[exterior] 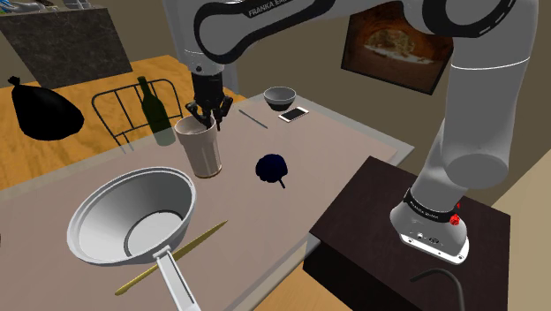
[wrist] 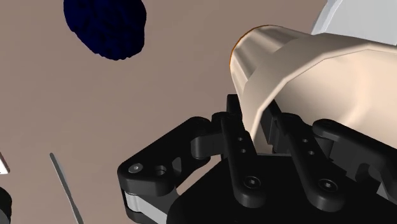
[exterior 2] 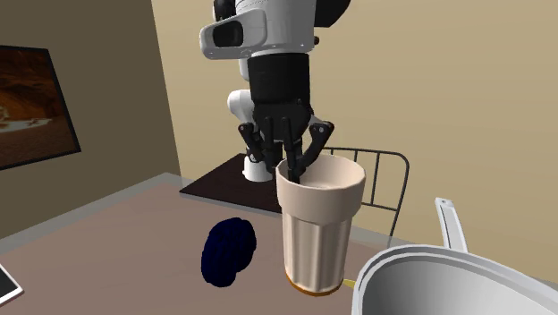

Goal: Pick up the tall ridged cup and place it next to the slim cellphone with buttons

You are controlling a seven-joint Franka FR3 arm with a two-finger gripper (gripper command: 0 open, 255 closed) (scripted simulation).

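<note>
The shoulder view takes in the whole table (exterior: 353,150): the tall cup (exterior: 201,148) stands upright near its middle, and the slim cellphone (exterior: 294,114) lies well apart at about two o'clock from it, with a dark bowl (exterior: 280,94) just beside the phone at eleven o'clock. The second exterior view makes the grip plain: the claw (exterior 2: 295,170) is clamped on the cup's rim, one black finger inside the mouth and one outside. The wrist view shows the same pinch on the thin wall. The cup is cream-coloured, with flat lengthwise ridges, a smooth flared collar and an orange edge at its base. In the shoulder view a knobbly dark blue lump (exterior: 272,167) lies between three and four o'clock from the cup, a large grey pan (exterior: 132,216) near at about seven, and a dark green bottle (exterior: 159,115) at ten. Toward the cellphone runs an open stretch of table, crossed by a thin rod (exterior: 253,117).
</note>
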